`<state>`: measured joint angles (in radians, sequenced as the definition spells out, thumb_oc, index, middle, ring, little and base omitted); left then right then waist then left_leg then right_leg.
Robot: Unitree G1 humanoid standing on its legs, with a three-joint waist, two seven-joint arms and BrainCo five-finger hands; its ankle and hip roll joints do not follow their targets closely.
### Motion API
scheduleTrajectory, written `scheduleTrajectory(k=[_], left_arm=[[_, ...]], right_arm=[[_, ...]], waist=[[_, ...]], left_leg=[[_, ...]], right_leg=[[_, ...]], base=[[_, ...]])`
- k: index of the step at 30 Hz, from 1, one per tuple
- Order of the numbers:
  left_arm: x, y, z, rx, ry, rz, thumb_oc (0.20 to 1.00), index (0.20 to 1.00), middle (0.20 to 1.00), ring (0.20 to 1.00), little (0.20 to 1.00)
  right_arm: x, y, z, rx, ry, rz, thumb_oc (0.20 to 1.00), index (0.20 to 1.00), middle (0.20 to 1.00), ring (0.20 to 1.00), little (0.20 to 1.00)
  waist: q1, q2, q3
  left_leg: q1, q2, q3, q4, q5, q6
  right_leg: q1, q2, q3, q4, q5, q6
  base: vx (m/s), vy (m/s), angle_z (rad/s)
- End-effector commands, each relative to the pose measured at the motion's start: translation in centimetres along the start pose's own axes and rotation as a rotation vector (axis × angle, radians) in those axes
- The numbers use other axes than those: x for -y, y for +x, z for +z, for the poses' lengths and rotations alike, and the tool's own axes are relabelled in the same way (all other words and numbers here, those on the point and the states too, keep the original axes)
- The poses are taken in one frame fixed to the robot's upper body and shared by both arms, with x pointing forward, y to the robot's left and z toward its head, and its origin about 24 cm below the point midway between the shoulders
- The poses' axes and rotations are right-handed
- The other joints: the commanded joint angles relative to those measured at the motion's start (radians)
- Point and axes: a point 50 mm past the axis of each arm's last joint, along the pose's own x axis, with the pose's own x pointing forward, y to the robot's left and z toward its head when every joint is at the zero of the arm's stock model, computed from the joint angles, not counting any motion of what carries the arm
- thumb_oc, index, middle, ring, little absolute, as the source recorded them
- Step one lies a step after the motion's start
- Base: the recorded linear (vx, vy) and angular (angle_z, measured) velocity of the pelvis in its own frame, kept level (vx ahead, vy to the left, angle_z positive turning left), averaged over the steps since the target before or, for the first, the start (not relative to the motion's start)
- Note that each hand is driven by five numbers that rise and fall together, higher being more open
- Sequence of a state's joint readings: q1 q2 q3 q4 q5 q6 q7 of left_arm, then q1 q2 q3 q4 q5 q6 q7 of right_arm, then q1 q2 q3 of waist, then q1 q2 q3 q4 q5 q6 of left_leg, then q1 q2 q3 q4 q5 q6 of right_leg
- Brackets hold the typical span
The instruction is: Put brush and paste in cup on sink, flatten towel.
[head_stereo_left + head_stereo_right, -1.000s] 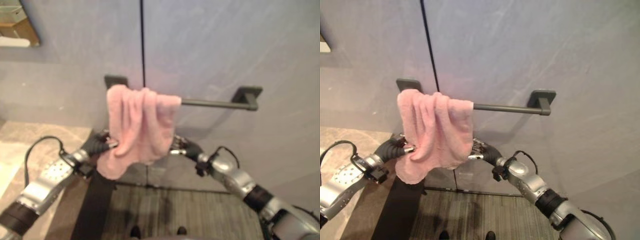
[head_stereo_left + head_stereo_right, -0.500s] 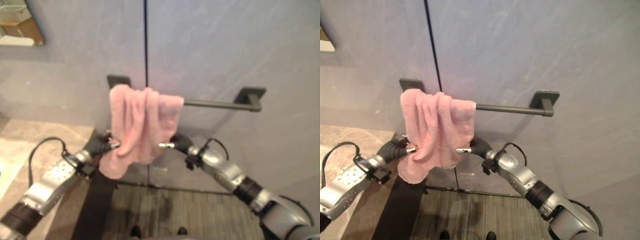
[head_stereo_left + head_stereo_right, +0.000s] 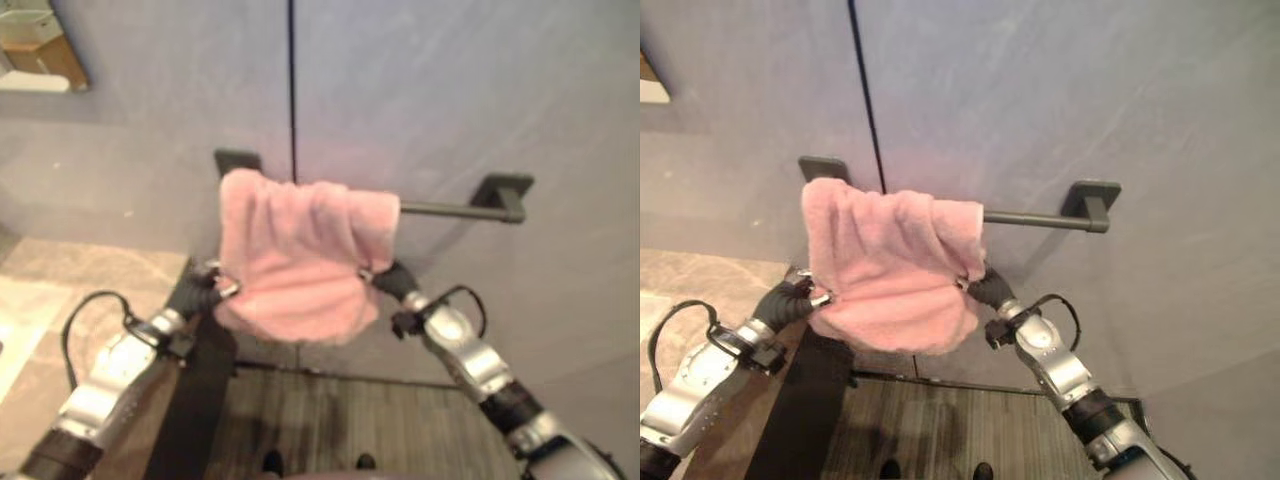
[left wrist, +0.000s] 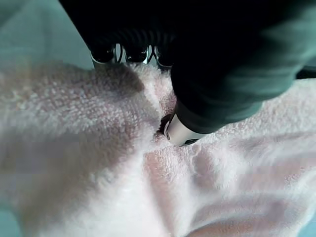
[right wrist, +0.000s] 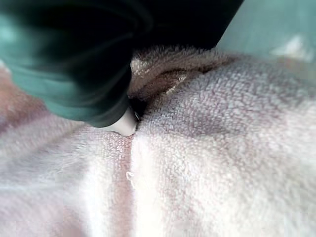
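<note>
Towel (image 3: pixel 890 275), one, on rail (image 3: pixel 1025 217); left hand (image 3: pixel 800 297), right hand (image 3: pixel 977 285) each pinch it.

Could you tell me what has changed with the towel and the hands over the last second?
The right hand has pulled its edge of the pink towel out along the bar toward the robot's right, so the bunched cloth now hangs wider and flatter. The left hand has kept its pinch on the other edge, about where it was. The towel still hangs over the bar's left end.
</note>
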<state>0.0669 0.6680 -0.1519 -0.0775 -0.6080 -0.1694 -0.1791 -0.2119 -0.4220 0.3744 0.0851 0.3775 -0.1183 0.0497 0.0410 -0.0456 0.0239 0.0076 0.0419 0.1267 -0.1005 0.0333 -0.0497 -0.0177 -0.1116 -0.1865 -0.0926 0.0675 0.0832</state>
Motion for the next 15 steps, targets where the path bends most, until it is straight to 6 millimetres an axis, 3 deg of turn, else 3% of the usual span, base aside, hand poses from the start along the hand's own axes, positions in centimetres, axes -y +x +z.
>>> scheduleTrajectory(k=[1, 2, 3, 6, 8, 10, 12, 15], left_arm=[[-1.2, -0.2, 2.4, 0.137, 0.050, 0.067, 0.200, 0.200, 0.200, 0.200, 0.200], [-1.0, -0.2, 1.7, 0.128, 0.003, 0.084, 0.200, 0.200, 0.200, 0.200, 0.200], [-0.9, 0.1, 1.9, 0.104, 0.113, 0.037, 0.200, 0.200, 0.200, 0.200, 0.200], [-1.0, 0.1, 1.3, 0.116, 0.005, 0.096, 0.200, 0.200, 0.200, 0.200, 0.200], [-0.6, 0.1, 2.2, 0.130, 0.090, 0.039, 0.200, 0.200, 0.200, 0.200, 0.200], [-0.3, 0.1, 1.8, 0.136, 0.025, 0.056, 0.200, 0.200, 0.200, 0.200, 0.200], [0.1, 0.5, 2.6, 0.159, 0.076, 0.027, 0.200, 0.200, 0.200, 0.200, 0.200], [0.5, 0.5, 1.9, 0.136, 0.069, 0.023, 0.200, 0.200, 0.200, 0.200, 0.200]], right_arm=[[1.6, -0.1, 3.6, 0.209, -0.043, -0.079, 0.200, 0.200, 0.200, 0.200, 0.200], [1.5, 0.0, 3.2, 0.195, -0.046, -0.088, 0.200, 0.200, 0.200, 0.200, 0.200], [1.4, 0.2, 3.5, 0.186, -0.135, -0.066, 0.200, 0.200, 0.200, 0.200, 0.200], [1.3, 0.1, 4.0, 0.220, -0.098, -0.079, 0.200, 0.200, 0.200, 0.200, 0.200], [1.0, 0.2, 4.6, 0.247, -0.106, -0.054, 0.200, 0.200, 0.200, 0.200, 0.200], [0.8, 0.3, 4.7, 0.258, -0.095, -0.054, 0.200, 0.200, 0.200, 0.200, 0.200], [0.7, 0.5, 4.9, 0.266, -0.108, -0.070, 0.200, 0.200, 0.200, 0.200, 0.200], [0.4, 0.4, 4.6, 0.253, -0.110, -0.060, 0.200, 0.200, 0.200, 0.200, 0.200]], waist=[[-0.007, -0.016, -0.024], [-0.009, -0.015, -0.024], [-0.010, -0.010, -0.024], [-0.014, -0.007, -0.025], [-0.013, -0.004, -0.025], [-0.015, -0.004, -0.028], [-0.014, -0.001, -0.026], [-0.017, 0.000, -0.027]], left_leg=[[0.013, -0.006, -0.021, 0.013, -0.094, 0.052], [0.014, -0.006, -0.019, 0.013, -0.093, 0.052], [0.018, -0.004, -0.015, 0.013, -0.094, 0.052], [0.021, -0.002, -0.011, 0.013, -0.093, 0.051], [0.024, -0.001, -0.011, 0.013, -0.095, 0.051], [0.026, -0.001, -0.007, 0.013, -0.096, 0.052], [0.027, 0.000, -0.007, 0.013, -0.096, 0.052], [0.027, 0.000, -0.005, 0.013, -0.095, 0.051]], right_leg=[[0.025, -0.073, -0.063, 0.005, -0.007, 0.064], [0.025, -0.073, -0.061, 0.005, -0.007, 0.063], [0.027, -0.071, -0.057, 0.005, -0.009, 0.063], [0.027, -0.070, -0.055, 0.005, -0.009, 0.060], [0.027, -0.068, -0.052, 0.005, -0.011, 0.059], [0.028, -0.068, -0.050, 0.005, -0.012, 0.059], [0.028, -0.067, -0.047, 0.005, -0.012, 0.058], [0.028, -0.066, -0.045, 0.005, -0.013, 0.057]], base=[[0.01, -0.007, -0.04], [0.00, -0.017, -0.04], [0.01, -0.026, -0.05], [0.01, -0.020, -0.05], [0.00, 0.000, 0.00], [0.00, -0.005, -0.02], [0.00, -0.010, -0.04], [0.00, 0.000, 0.00]])
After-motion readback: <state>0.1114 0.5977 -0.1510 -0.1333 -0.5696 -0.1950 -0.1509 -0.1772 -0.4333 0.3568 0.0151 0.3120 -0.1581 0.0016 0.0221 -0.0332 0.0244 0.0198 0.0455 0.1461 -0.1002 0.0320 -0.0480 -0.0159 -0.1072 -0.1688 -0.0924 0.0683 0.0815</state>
